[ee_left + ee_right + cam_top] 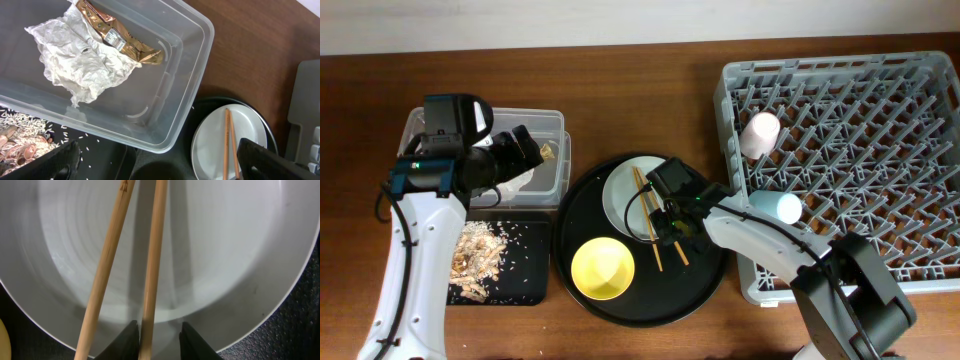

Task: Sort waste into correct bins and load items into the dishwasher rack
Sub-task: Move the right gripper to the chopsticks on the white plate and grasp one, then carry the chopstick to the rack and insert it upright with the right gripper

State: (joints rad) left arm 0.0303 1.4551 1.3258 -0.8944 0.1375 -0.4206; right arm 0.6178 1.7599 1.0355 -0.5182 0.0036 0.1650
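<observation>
The crumpled white tissue (82,57) and the gold-brown wrapper (120,37) lie in the clear box (548,122). Beige food scraps (480,252) lie in the shallow black tray (525,275). My left gripper (525,150) hovers open and empty over the inside of the box; it also shows in the left wrist view (160,170). My right gripper (665,215) is low over the white plate (625,195), its fingers (160,342) open around one of the chopsticks (152,255), the other lying outside them. The yellow bowl (603,270) stands in front of the plate. The pink cup (760,135) and blue cup (778,207) are in the grey rack (880,110).
The plate, chopsticks and bowl rest on a large round black tray (695,290) between the bins and the rack. Rice grains (20,120) are scattered in the shallow black tray. The rack's left wall stands beneath my right arm.
</observation>
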